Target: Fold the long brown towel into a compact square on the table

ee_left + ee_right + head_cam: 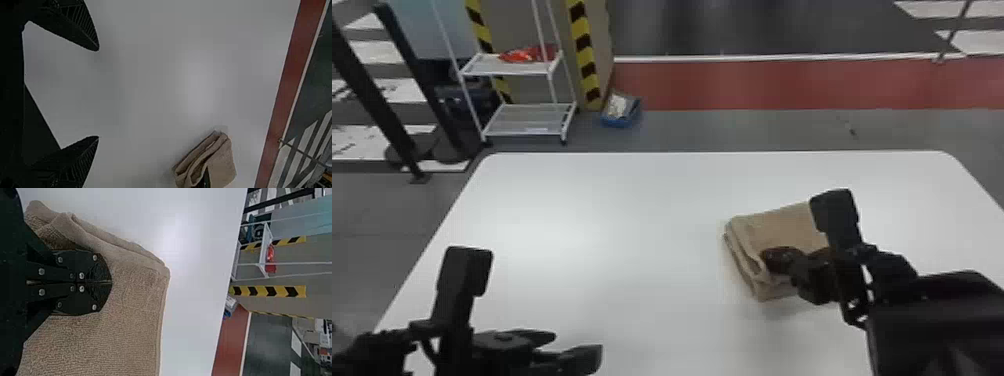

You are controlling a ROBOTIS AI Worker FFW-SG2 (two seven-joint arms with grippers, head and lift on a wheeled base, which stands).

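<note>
In the head view, the brown towel (767,225) lies folded into a thick, layered bundle on the white table (632,225), well in from the far edge and nearer the right edge than the left. Its stacked folds face the table's left side. The right gripper (770,256) reaches in from the right and lies over the top of the bundle, partly covering it. The left gripper (576,342) is over the table toward the left edge, well apart from the towel, its two fingers spread. On the floor, a white cart (519,70) stands beyond the far left corner, and a blue container (618,121) sits beyond the far edge.

In the left wrist view, the left gripper (97,93) is wide open with bare table between its fingertips. The towel lies farther off, its layers stacked, with a dark finger over it.

In the right wrist view, the right gripper (111,282) is closed, its two fingers side by side against the towel's upper face. I cannot tell whether any cloth is pinched between them. Beside the fingers, one side of the towel rises in loose, rounded folds.
</note>
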